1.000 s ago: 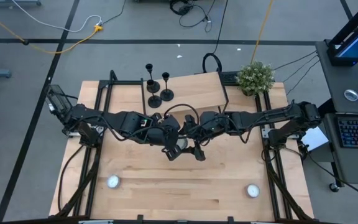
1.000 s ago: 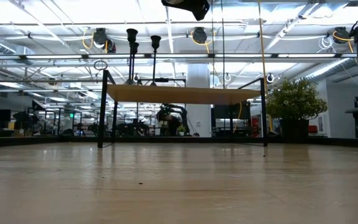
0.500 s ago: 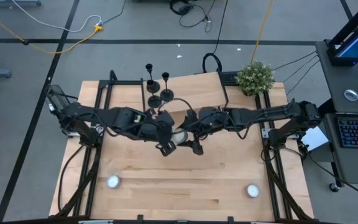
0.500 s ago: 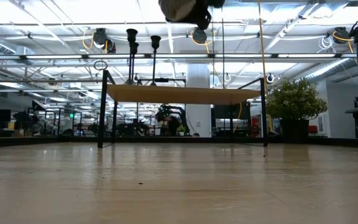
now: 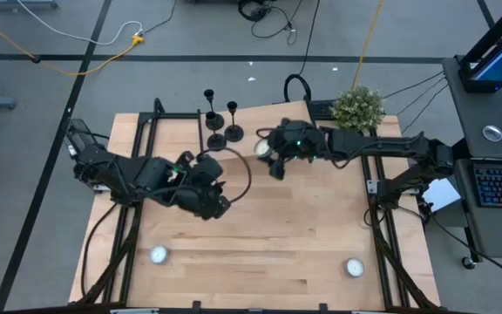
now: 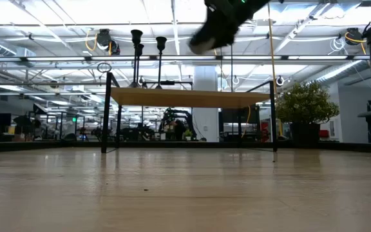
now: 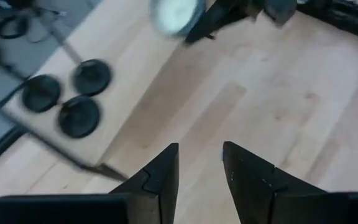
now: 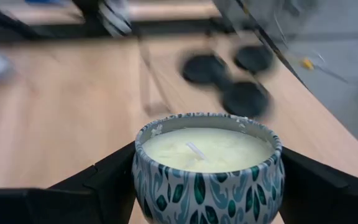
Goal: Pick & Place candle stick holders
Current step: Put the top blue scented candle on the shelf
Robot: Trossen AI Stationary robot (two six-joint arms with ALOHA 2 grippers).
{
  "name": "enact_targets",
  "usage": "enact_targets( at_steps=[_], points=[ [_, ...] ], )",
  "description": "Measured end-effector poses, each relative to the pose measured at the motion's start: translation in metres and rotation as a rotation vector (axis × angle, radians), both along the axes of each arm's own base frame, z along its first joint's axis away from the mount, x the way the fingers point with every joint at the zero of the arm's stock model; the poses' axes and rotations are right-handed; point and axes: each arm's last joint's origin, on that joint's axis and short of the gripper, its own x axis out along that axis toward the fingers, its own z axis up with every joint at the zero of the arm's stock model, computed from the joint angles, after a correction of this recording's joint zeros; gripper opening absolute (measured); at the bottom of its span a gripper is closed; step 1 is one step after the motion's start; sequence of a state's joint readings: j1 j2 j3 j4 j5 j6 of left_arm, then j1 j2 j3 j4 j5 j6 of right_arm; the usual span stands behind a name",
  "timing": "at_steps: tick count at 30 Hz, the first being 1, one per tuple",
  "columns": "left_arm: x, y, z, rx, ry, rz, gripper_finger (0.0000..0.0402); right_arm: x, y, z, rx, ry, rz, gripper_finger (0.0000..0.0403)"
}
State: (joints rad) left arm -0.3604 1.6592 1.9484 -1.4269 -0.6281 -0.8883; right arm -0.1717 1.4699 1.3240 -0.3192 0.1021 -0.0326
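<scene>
candle stick holders (image 5: pixel 220 120) standing upright, stems vertical, clustered at the raised shelf's (image 5: pixel 277 126) far-left corner | right gripper (image 5: pixel 268 155) clamping a patterned candle tin (image 8: pixel 207 167) upright, near them | left gripper (image 7: pixel 199 163) hovering parted over the tabletop (image 5: pixel 268 253) | holders blurring in wrist views

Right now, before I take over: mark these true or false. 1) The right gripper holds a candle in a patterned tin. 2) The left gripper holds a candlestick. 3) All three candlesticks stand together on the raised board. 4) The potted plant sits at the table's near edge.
1) True: the right gripper is shut on the candle tin.
2) False: the left gripper is open and empty.
3) True: the candlesticks stand clustered there.
4) False: the potted plant sits at the far right corner.
</scene>
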Motion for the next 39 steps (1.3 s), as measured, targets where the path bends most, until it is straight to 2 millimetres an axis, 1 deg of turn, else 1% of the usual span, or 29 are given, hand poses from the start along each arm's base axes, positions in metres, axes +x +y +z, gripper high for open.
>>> enact_targets(
  at_steps=[2,4,6,8,11,12,15,19,21,23,25,27,32,35,39],
  points=[
    [-0.006,-0.005,-0.001,0.018,-0.002,0.043,0.0132,-0.009,-0.013,0.000,-0.014,0.033,-0.043,0.0290],
    [-0.010,-0.010,-0.006,0.028,-0.008,0.087,0.0132,-0.013,-0.026,0.007,-0.038,0.003,-0.096,0.0290],
    [-0.015,-0.016,-0.011,0.026,-0.004,0.127,0.0132,-0.023,-0.039,0.009,-0.042,0.020,-0.140,0.0290],
    [-0.018,-0.021,-0.016,0.016,-0.004,0.154,0.0132,-0.026,-0.053,0.013,-0.052,-0.017,-0.190,0.0290],
    [-0.020,-0.028,-0.029,0.005,-0.001,0.190,0.0132,-0.035,-0.072,0.010,-0.045,-0.001,-0.281,0.0290],
    [-0.021,-0.030,-0.034,0.002,0.004,0.202,0.0132,-0.036,-0.078,0.009,-0.043,-0.023,-0.307,0.0290],
    [-0.024,-0.035,-0.045,-0.004,0.003,0.235,0.0132,-0.040,-0.093,-0.004,-0.023,-0.119,-0.381,0.0291],
    [-0.028,-0.039,-0.054,-0.011,-0.001,0.270,0.0131,-0.046,-0.106,-0.033,-0.002,-0.247,-0.506,0.0291],
    [-0.029,-0.041,-0.057,-0.014,-0.001,0.281,0.0131,-0.050,-0.109,-0.042,-0.004,-0.328,-0.552,0.0292],
    [-0.029,-0.041,-0.057,-0.017,-0.005,0.286,0.0131,-0.053,-0.109,-0.053,-0.013,-0.371,-0.599,0.0292],
    [-0.029,-0.041,-0.057,-0.018,-0.006,0.288,0.0131,-0.056,-0.106,-0.064,-0.024,-0.378,-0.633,0.0292],
    [-0.028,-0.039,-0.057,-0.019,-0.007,0.294,0.0131,-0.058,-0.105,-0.070,-0.034,-0.373,-0.650,0.0292],
    [-0.026,-0.034,-0.057,-0.028,-0.017,0.328,0.0131,-0.058,-0.102,-0.074,-0.009,-0.367,-0.655,0.0292],
    [-0.024,-0.032,-0.057,-0.032,-0.020,0.336,0.0131,-0.053,-0.093,-0.073,0.009,-0.389,-0.644,0.0292],
    [-0.021,-0.031,-0.057,-0.046,-0.039,0.346,0.0131,-0.046,-0.082,-0.074,-0.009,-0.402,-0.703,0.0292]
  ],
)
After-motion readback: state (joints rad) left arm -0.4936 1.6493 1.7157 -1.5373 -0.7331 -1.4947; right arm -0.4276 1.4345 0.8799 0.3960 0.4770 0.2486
